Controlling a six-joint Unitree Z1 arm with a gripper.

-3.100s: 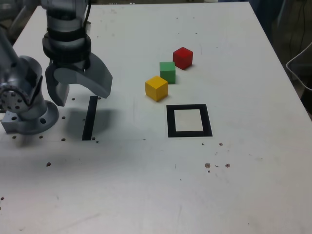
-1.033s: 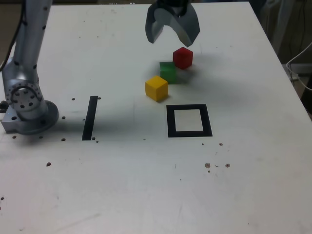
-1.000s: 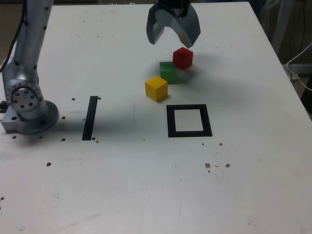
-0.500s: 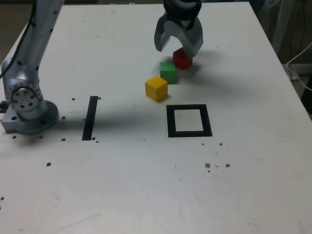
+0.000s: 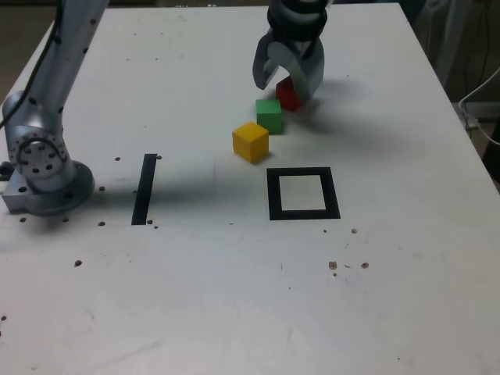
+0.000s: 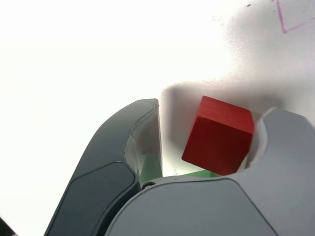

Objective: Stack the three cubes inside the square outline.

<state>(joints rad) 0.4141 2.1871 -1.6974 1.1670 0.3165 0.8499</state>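
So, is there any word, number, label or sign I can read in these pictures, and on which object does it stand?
None can be read: the red cube, green cube, yellow cube, square outline, gripper and table carry no text.

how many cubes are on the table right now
3. The red cube sits between the gripper's jaws at the far side; the green cube is just in front of it; the yellow cube is nearer still, beside the square outline. None seems hidden.

Red cube [image 6: 220, 136] sits between the end effector [image 6: 206, 142] jaws, gap remaining.
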